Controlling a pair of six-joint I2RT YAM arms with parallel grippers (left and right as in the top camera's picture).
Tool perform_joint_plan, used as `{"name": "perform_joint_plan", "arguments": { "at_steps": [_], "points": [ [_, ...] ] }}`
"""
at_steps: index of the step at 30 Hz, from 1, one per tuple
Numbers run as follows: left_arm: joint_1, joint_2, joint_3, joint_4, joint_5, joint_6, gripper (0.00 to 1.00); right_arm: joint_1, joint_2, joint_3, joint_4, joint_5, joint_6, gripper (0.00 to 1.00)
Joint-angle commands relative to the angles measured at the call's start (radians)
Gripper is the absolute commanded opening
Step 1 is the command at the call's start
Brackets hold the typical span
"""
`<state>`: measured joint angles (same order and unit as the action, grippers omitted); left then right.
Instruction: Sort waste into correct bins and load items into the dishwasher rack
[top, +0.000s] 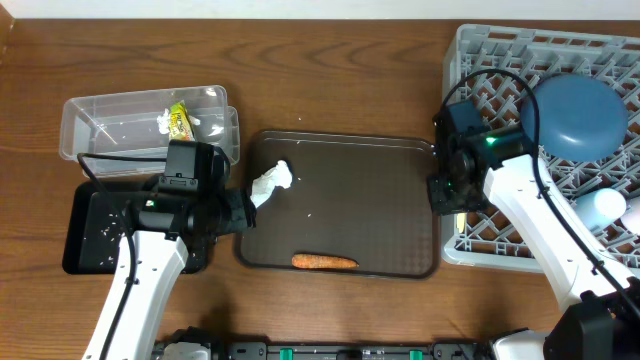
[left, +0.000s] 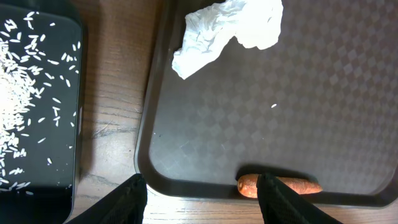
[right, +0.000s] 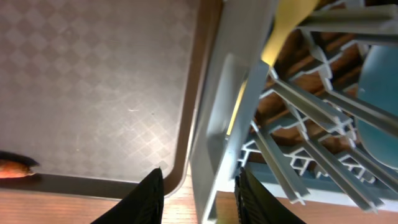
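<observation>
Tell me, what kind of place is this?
Probably a robot's table set up like a kitchen clean-up: a grey dish rack holding a blue plate, and a brown tray with a carrot and tissue.

Brown wooden desk (top: 330, 70) across nearly the whole overhead view, grain running sideways in darker wavy bands. Along its far edge, a thin pale strip (top: 250, 8), too narrow to identify. Soft, even light, only faint shadows on the wood. Same wood in both wrist views.

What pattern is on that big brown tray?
A small diamond checker texture covers the brown tray, clearest in the left wrist view.
</observation>
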<state>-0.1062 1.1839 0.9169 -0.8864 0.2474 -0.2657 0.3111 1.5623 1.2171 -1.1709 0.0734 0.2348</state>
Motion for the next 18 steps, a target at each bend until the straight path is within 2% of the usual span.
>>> {"name": "perform_joint_plan", "arguments": {
  "at_steps": [1,10,15,18],
  "points": [
    [0.005,0.006,-0.012,-0.003,-0.013,-0.002,0.59,0.003,0.002,-0.004,-0.008,0.043,0.038,0.37],
    [0.005,0.006,-0.012,-0.003,-0.013,-0.002,0.59,0.003,0.002,-0.004,-0.024,0.044,0.054,0.37],
    [0.005,0.006,-0.012,-0.002,-0.014,-0.002,0.60,0.003,0.002,-0.004,0.015,-0.154,-0.039,0.35],
    [0.005,0.006,-0.012,-0.002,-0.014,-0.002,0.59,0.003,0.002,-0.004,0.064,-0.242,-0.047,0.36]
  ]
}}
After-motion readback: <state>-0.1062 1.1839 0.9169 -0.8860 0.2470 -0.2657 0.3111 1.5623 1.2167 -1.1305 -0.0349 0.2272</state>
